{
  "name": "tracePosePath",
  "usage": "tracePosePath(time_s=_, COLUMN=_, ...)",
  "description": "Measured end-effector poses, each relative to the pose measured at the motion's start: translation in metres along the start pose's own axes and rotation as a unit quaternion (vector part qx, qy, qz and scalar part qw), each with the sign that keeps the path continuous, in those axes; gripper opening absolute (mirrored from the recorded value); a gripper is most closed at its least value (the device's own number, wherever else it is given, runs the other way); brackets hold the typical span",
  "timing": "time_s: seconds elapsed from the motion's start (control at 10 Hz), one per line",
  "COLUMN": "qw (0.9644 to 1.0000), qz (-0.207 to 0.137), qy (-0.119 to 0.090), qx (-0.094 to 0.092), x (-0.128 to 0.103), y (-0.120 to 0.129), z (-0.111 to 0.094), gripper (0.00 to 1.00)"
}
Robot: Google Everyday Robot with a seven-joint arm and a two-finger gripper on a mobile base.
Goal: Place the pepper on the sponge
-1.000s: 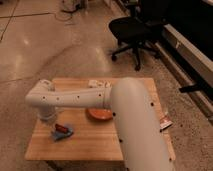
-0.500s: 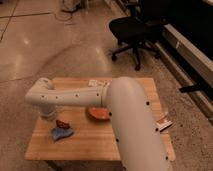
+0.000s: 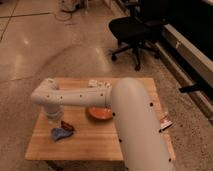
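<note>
My hand hangs low over the left side of the wooden counter. I cannot tell if it is open or closed, or if it holds anything. The little red pepper lies just beside my hand, touching the far right edge of the blue sponge. An orange bowl sits near, on the right.
</note>
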Motion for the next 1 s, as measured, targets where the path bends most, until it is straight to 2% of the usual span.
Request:
tracePosePath(time_s=0.4, qw=0.9998, qz=0.002, qy=0.007, qx=0.017, x=-0.007, y=-0.003, z=-0.003, gripper=0.75)
tracePosePath(time_s=0.7, qw=0.9986, qz=0.009, qy=0.049, qx=0.017, x=-0.018, y=0.010, z=-0.039, gripper=0.75)
tracePosePath(time_s=0.9, qw=0.9965, qz=0.021, qy=0.079, qx=0.015, x=-0.037, y=0.024, z=-0.069, gripper=0.75)
tracePosePath(time_s=1.0, qw=0.9963, qz=0.022, qy=0.082, qx=0.015, x=-0.038, y=0.024, z=-0.071, gripper=0.75)
